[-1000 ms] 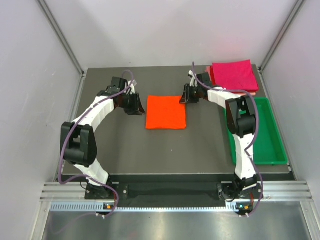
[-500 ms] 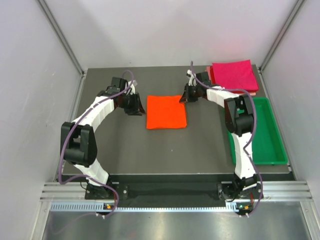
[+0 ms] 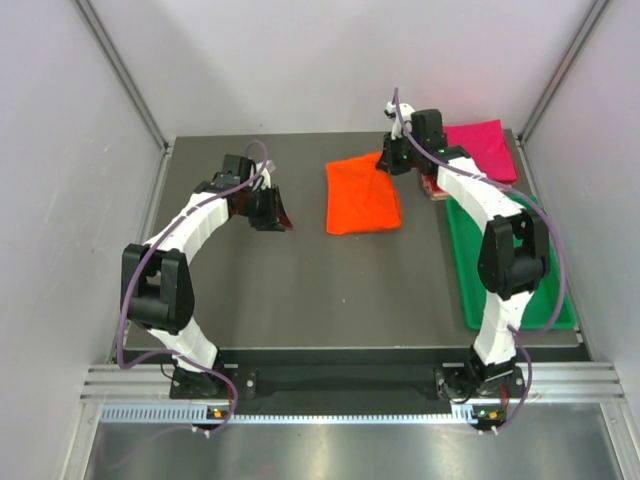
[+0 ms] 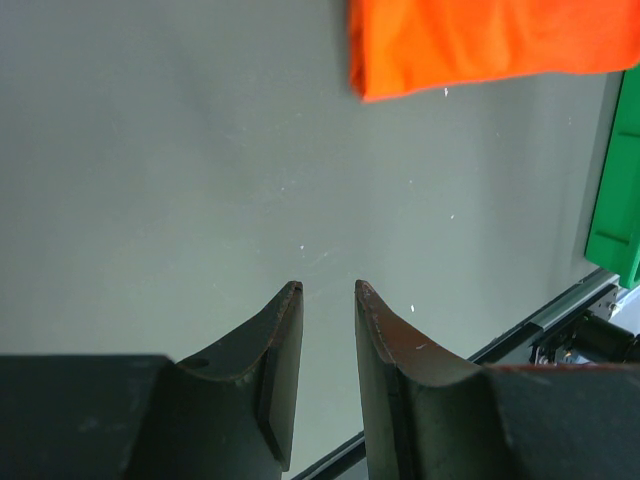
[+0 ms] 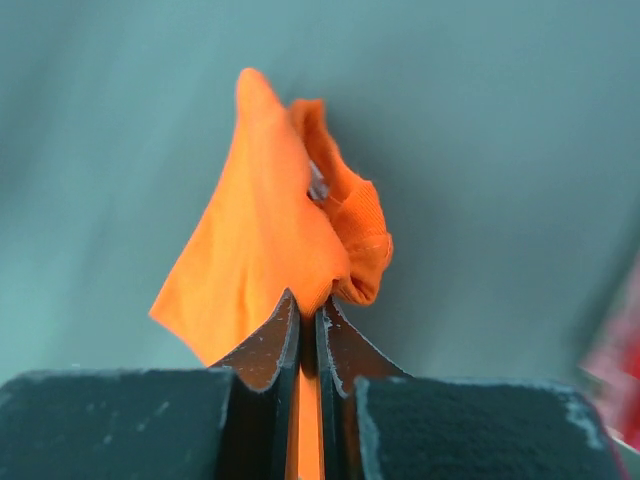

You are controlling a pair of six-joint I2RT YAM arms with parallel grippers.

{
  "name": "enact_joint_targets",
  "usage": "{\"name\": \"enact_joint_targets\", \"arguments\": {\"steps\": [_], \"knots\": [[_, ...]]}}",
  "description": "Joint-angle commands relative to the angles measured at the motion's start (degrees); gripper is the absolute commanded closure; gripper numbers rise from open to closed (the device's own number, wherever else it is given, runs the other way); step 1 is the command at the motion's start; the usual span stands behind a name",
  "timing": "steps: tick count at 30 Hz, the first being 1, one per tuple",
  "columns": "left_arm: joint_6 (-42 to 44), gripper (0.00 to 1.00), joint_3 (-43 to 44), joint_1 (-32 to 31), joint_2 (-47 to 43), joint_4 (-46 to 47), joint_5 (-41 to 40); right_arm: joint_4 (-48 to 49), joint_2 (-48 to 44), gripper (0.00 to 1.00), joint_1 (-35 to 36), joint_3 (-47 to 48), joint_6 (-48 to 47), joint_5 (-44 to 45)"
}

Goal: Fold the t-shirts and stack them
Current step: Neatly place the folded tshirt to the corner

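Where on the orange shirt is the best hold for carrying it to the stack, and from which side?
Probably the far right corner of the orange shirt, coming from the magenta shirt, where the right gripper is shut on it. It hangs from that gripper, and this corner is nearest that shirt.

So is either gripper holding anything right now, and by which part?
The right gripper is shut on the orange t-shirt, pinching its far right corner. The left gripper holds nothing; its jaws stand apart.
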Motion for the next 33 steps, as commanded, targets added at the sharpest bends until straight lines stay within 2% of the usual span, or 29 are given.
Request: {"name": "enact_joint_targets", "arguments": {"steps": [1,8,17,33], "knots": [[1.1,0.67,-0.3,-0.1,-1.7,2.0,1.0,-1.9,-5.6,1.0,-1.3,1.5,-6.3,5.0],[0.9,0.67,-0.6,-0.1,-2.0,2.2,1.0,-4.2,-9.0,1.0,-6.7,3.7,-10.7,5.5],[1.1,0.67,-0.7,-0.3,-1.5,2.0,0.5,-14.7,-7.3,1.0,-11.4,14.5,-14.4,2.9],[0.5,0.67,-0.7,-0.2,0.3,2.5,3.1,-21.3,-4.8,1.0,-16.8,25.2,-16.7,3.6]]}}
